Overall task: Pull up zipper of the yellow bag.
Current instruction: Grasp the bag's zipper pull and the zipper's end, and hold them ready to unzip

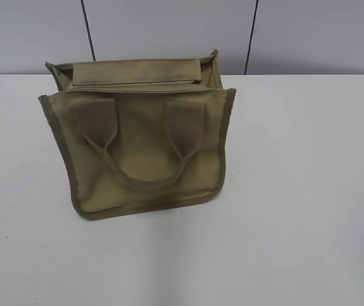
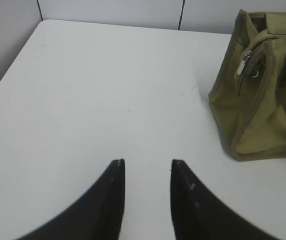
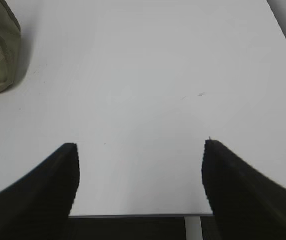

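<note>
Table (image 1: 309,191): white, bare apart from the bag; grey panelled wall behind.

Yellow bag (image 1: 146,159): stands upright near the table's middle in the exterior view, front face with its two looped handles (image 1: 140,153) toward the camera. Top flap lies across the mouth. In the left wrist view the bag sits at upper right, well apart from the fingers; in the right wrist view only a corner shows at upper left.

Left gripper (image 2: 147,165): hovers low over bare table, jaws parted by a narrow gap, nothing between them. Right gripper (image 3: 140,150): also over bare table near the front edge, jaws spread wide, empty. Neither arm shows in the exterior view.

Zipper (image 2: 246,62): the left wrist view shows the silver slider and pull tab on the bag's left end, near the top of the side seam. The line along the top is too faint to follow in the exterior view.

Step in hand, as judged: approach only, no contact yet. Next move likely calls for the left gripper to travel to the pull tab and pinch that small piece squarely, while the right steadies the soft bag so it does not drag or tip when pulled
</note>
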Robot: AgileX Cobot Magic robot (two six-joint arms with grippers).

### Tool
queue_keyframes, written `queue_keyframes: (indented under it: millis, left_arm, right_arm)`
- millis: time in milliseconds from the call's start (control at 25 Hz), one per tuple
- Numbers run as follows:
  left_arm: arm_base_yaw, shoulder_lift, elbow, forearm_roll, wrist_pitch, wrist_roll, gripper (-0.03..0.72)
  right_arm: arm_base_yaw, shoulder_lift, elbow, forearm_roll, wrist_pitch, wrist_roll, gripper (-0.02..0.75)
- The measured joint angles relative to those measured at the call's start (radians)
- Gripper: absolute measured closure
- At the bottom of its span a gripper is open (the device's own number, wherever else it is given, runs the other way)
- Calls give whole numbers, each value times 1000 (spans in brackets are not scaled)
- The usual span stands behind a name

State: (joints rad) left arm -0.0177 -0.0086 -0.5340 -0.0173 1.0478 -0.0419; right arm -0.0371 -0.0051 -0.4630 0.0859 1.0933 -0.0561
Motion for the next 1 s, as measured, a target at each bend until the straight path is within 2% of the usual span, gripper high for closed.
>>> queue_keyframes:
  millis: [1000]
  left_arm:
    - [0,0,0,0,0,0,457]
  right_arm:
    - [0,0,0,0,0,0,155]
